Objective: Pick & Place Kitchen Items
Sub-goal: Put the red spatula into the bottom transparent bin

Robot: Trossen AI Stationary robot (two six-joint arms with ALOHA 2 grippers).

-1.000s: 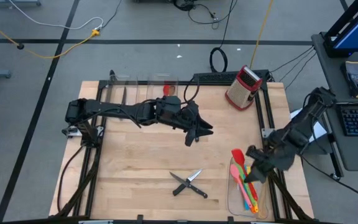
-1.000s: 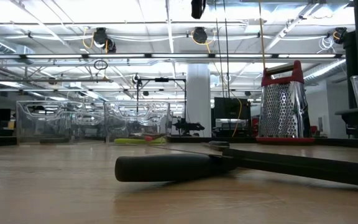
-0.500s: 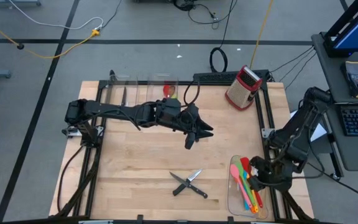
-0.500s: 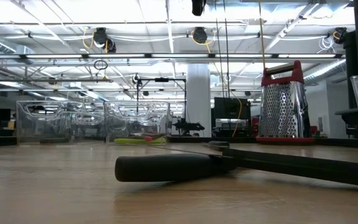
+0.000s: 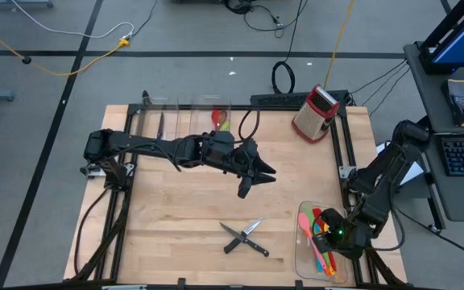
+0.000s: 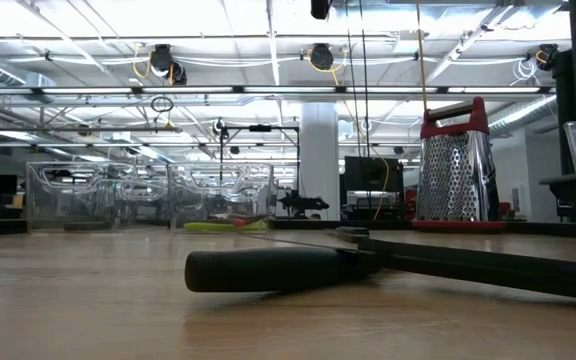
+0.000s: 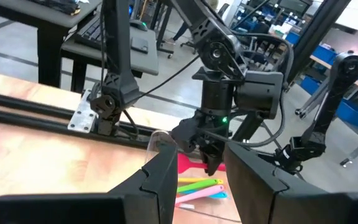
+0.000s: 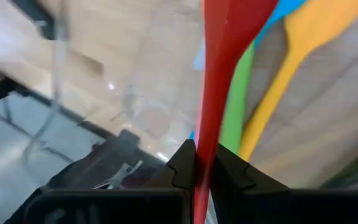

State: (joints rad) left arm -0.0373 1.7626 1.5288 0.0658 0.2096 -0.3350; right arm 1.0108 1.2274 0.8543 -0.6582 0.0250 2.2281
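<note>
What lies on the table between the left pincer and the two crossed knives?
Nothing: in the high view, only bare wood separates the left pincer from the knives.

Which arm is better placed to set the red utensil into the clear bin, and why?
The right. Its gripper is shut on the red utensil, directly over the clear bin holding other coloured utensils. The left gripper hangs mid-table, holding nothing.

High: straight down over desk (image 5: 176,209) | Low: desk-level, facing room | Wrists: close, forward; both see bin (image 7: 157,146)
</note>
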